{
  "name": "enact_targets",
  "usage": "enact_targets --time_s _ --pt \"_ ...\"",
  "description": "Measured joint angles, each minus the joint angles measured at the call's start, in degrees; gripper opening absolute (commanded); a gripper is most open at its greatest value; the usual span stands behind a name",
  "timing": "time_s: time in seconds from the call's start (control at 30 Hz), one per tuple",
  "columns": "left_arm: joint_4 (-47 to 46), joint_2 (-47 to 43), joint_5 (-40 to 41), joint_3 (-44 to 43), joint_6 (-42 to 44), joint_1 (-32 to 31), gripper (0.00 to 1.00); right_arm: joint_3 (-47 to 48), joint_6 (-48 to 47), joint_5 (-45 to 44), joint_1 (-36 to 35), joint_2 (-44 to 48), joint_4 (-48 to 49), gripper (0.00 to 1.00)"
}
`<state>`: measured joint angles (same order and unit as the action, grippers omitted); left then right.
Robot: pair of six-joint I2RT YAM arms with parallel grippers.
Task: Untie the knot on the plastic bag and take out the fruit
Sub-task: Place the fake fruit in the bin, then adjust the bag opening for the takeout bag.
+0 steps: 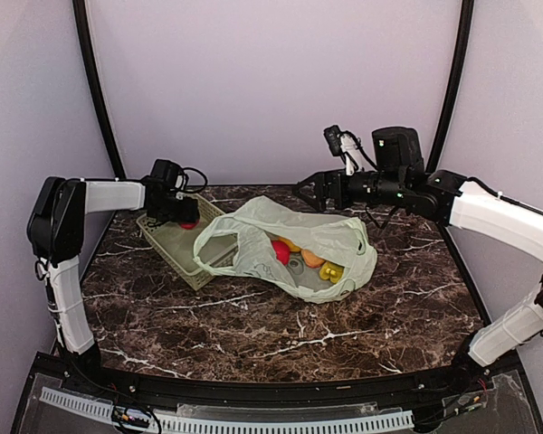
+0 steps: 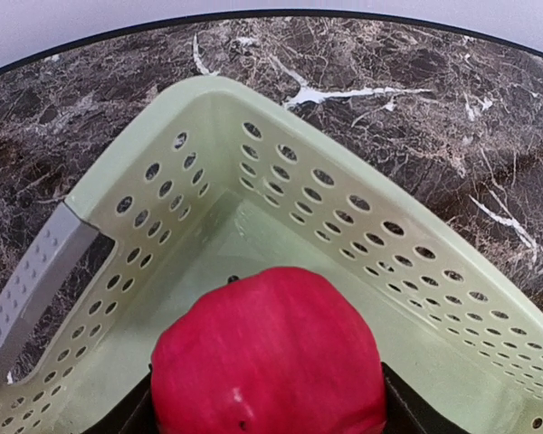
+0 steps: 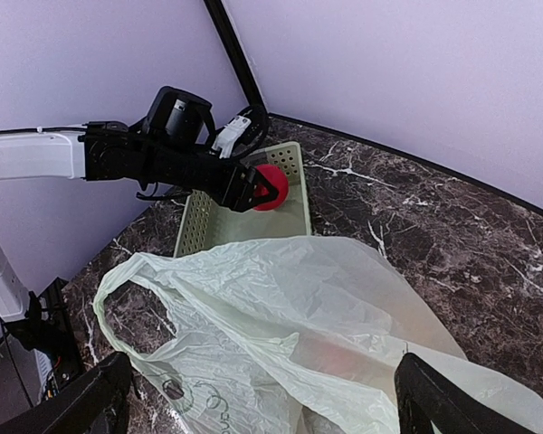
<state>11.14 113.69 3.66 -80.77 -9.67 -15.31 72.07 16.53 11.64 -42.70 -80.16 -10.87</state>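
My left gripper (image 1: 182, 217) is shut on a red apple (image 2: 270, 353) and holds it just above the floor of the pale green perforated basket (image 2: 344, 208). The apple also shows in the right wrist view (image 3: 271, 187). The plastic bag (image 1: 285, 221) lies slumped mid-table, its mouth towards the front. No knot shows; one loop handle (image 1: 214, 237) lies open. Inside the bag I see a red fruit (image 1: 281, 250), an orange one (image 1: 312, 258) and a yellow one (image 1: 331, 271). My right gripper (image 1: 304, 190) hovers wide open and empty above the bag's far side (image 3: 281, 298).
The basket (image 1: 167, 240) stands at the back left, touching the bag's handle side. Dark marble table (image 1: 281, 334) stretches in front of the bag. A curved black frame and lilac walls close off the back.
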Motion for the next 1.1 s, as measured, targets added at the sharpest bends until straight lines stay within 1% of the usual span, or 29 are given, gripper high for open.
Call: enact_targets --time_s 0.03,0.2,0.23,0.33,0.57,0.67,0.77,0.93,1.03,1.1 --pt "-0.3 0.0 0.0 -0.2 0.1 0.1 0.68 0.0 0.0 0.0 0.0 0.0 0.0 0.99" --pt "-1.2 0.1 -0.3 -0.9 0.1 0.7 0.84 0.0 0.0 -0.2 0.0 0.0 -0.2 0.99" --pt "-1.2 0.1 -0.4 -0.9 0.2 0.7 0.90 0.0 0.0 -0.2 0.0 0.0 -0.3 0.99" --pt "-1.2 0.1 -1.0 -0.9 0.4 0.9 0.97 0.0 0.0 -0.3 0.0 0.0 -0.8 0.99" --pt "-1.2 -0.2 -1.7 -0.8 0.9 0.9 0.99 0.0 -0.1 -0.4 0.0 0.0 -1.5 0.99" --pt "-0.9 -2.6 -1.9 0.7 1.1 0.9 0.99 0.0 -0.5 -0.6 0.0 0.3 -2.4 0.98" --pt "-0.2 -8.8 -4.2 3.7 0.9 0.9 0.99 0.0 -1.5 -0.5 0.0 1.3 -3.7 0.96" --pt "0.6 -24.2 -12.4 7.3 -1.1 0.0 0.99 0.0 -3.6 1.0 0.0 3.8 -7.4 0.99" --pt "0.8 -32.5 -16.8 9.2 -3.1 -2.7 0.99 0.1 -5.7 2.3 -0.1 4.5 -10.6 0.99" --pt "0.9 -37.6 -19.6 11.9 -4.9 -5.7 0.99 0.7 -7.7 2.4 -0.5 4.0 -13.8 0.99"
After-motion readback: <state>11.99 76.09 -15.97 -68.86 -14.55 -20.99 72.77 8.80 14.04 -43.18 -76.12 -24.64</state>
